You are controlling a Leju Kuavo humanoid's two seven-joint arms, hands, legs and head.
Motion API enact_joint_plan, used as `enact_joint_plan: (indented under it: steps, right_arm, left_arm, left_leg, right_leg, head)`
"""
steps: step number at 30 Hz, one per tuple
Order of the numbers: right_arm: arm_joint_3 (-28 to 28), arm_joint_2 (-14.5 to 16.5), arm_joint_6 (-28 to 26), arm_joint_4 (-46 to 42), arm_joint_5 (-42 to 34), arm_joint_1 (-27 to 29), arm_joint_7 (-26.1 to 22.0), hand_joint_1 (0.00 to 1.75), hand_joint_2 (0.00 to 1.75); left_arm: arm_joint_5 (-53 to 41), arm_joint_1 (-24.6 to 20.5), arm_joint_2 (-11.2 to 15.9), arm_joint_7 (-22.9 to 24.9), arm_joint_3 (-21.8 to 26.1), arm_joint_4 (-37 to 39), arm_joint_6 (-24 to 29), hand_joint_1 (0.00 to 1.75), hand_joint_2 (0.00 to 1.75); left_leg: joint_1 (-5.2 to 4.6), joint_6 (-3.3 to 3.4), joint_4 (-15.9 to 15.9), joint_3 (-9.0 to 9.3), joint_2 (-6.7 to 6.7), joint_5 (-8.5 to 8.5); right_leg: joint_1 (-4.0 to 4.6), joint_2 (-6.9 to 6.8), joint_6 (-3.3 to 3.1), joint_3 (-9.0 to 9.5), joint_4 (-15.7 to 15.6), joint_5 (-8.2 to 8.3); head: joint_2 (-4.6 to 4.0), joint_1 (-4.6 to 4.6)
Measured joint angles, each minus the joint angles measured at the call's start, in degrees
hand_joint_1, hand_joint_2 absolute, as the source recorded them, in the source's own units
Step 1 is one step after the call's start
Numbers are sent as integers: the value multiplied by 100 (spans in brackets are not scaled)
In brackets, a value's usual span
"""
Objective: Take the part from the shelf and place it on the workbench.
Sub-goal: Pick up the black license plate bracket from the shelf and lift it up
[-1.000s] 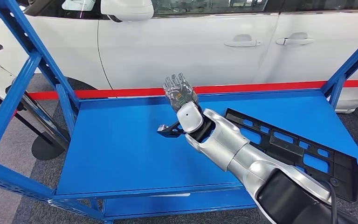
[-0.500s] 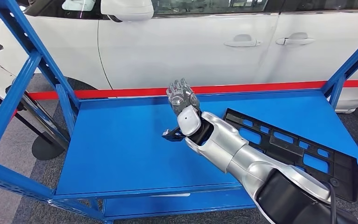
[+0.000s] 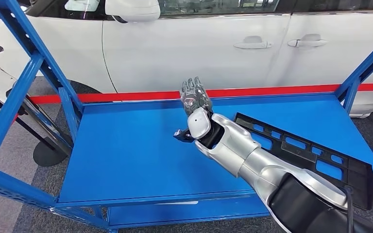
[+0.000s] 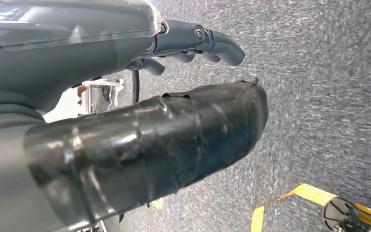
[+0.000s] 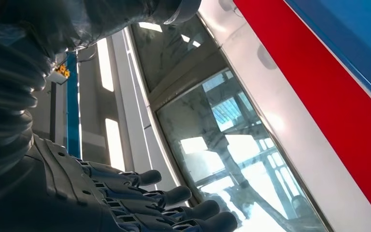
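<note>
Right hand [image 3: 195,95] raised above blue shelf [image 3: 126,155], fingers spread, holding nothing. Left hand [image 4: 125,96] hanging over floor, fingers loosely apart, empty. Black slotted part [image 3: 311,155] flat on shelf under right forearm. Probably stiff light plastic, long, awkward; best gripped at near end rail.

An auto workshop or assembly hall is indicated: a white car [image 3: 199,43] w/ door handles and side mirror is parked just behind a blue steel shelf rack [image 3: 126,150], a black plastic trim part [image 3: 315,155] is laid on the shelf deck, grey industrial carpet floor [image 4: 328,72] w/ yellow marking tape [image 4: 290,200] is seen, and long ceiling light strips are reflected in the car window
</note>
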Motion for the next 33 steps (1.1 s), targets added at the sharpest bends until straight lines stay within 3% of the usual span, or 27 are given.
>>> enact_joint_plan:
  steps: [9, 13, 22, 26, 33]
  right_arm:
    - [-154, -122, -23, -116, 0, -100, 130, 0, 175]
    - [-334, -218, -52, -213, -2, -149, -71, 0, 0]
    - [-587, -523, -3, -287, 0, -233, -558, 0, 0]
    - [-587, -634, -10, -235, 0, -224, -646, 0, 175]
    - [-587, -755, 10, -144, 0, -200, -743, 0, 175]
  left_arm:
    - [-52, -46, 9, -61, 156, 75, 62, 0, 0]
    - [-50, -54, 16, -63, 215, 95, 66, 0, 0]
    - [13, -84, 168, -89, 362, 204, 138, 0, 0]
    - [23, -126, 312, -139, 409, 393, 227, 0, 0]
    - [21, -168, 460, -166, 480, 603, 278, 0, 0]
  left_leg:
    - [0, 0, 0, 0, 1, 0]
    - [0, 0, 0, 0, 0, 0]
    - [0, 0, 1, 2, 0, 0]
    - [0, 0, 1, 2, 0, 0]
    - [0, 0, 1, 2, 1, 0]
  right_leg:
    - [0, 0, 0, -1, 0, 0]
    - [0, 0, 0, -1, 0, 0]
    - [0, 0, 0, 0, -1, 0]
    - [0, 0, 0, 0, 0, 0]
    - [0, 1, 0, -2, 0, 0]
  head:
    - [1, 0]
    - [0, 0]
    - [0, 0]
    - [0, 0]
    - [0, 1]
